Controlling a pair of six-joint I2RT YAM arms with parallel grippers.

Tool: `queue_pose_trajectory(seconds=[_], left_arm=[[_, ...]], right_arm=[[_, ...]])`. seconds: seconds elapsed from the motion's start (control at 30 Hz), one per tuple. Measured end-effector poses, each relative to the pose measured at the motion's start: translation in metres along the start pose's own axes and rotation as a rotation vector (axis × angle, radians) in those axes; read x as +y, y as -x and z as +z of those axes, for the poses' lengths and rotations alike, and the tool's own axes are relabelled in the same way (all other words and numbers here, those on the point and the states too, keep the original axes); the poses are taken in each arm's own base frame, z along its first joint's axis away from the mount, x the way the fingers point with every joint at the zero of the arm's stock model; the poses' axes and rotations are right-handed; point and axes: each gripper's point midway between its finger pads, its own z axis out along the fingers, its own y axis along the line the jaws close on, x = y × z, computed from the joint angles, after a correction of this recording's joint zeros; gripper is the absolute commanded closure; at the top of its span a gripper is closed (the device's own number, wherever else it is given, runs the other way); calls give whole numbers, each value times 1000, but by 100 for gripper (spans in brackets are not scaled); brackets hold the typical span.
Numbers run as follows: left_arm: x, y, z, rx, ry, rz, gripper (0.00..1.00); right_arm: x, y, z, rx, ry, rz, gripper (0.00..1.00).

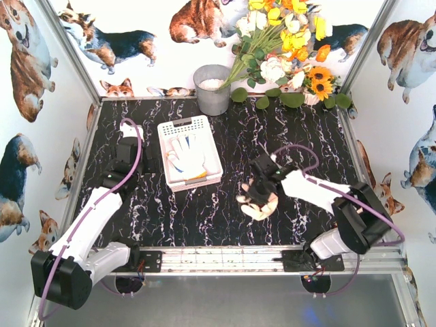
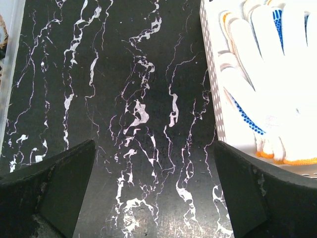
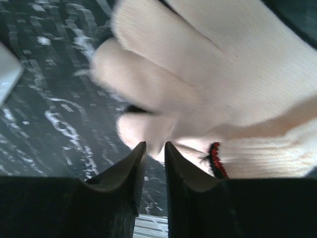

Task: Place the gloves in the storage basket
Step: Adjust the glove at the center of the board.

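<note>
The white storage basket (image 1: 163, 146) stands at the table's middle left, with white knit gloves (image 1: 187, 155) with orange cuffs lying in it. My right gripper (image 1: 257, 194) is nearly closed over a beige glove (image 1: 259, 207) with red trim that lies on the table, right of the basket. In the right wrist view the glove (image 3: 198, 84) lies in front of the nearly closed gripper (image 3: 154, 148). My left gripper (image 1: 129, 139) is open and empty, left of the basket. In the left wrist view the gripper (image 2: 154, 198) is over bare table, with the basket wall (image 2: 214, 99) and the gloves (image 2: 267, 84) to its right.
A grey metal bucket (image 1: 212, 88) stands behind the basket at the back wall. A bunch of flowers (image 1: 286, 48) leans at the back right. A metal rail (image 1: 225, 257) runs along the near edge.
</note>
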Motion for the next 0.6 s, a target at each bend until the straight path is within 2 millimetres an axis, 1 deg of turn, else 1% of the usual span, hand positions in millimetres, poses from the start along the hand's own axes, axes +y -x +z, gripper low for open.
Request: queue_pose_trajectory(seconds=[0.1,0.17,0.2,0.27,0.37,0.43,0.5,0.57,0.6], left_arm=[[-1,0,0,1,-3,0,0],[-3,0,0,2,-14,0,0],[-4,0,0,3,-26,0,0],[-11,0,-1,2,-62,1,3],[-23,-1,-5,-5,-133,-8,8],[-38,-3,-10,-3,-199,-19,9],[-63,-5,-18,-10,-285,-33,10],[-98,-14,-32,-1,-391,-33,11],[-116,-19,-39,9,-443,-30,11]], right_arm=[[28,6,-2,-13,42,-12,56],[43,15,-8,-37,70,-30,53],[48,19,-13,-54,81,-45,52],[51,26,-25,-89,93,-79,50],[40,36,-52,-145,99,-112,49],[27,46,-72,-198,102,-124,47],[8,55,-90,-251,84,-136,42],[-13,60,-104,-296,43,-159,37],[-21,59,-110,-308,27,-177,33]])
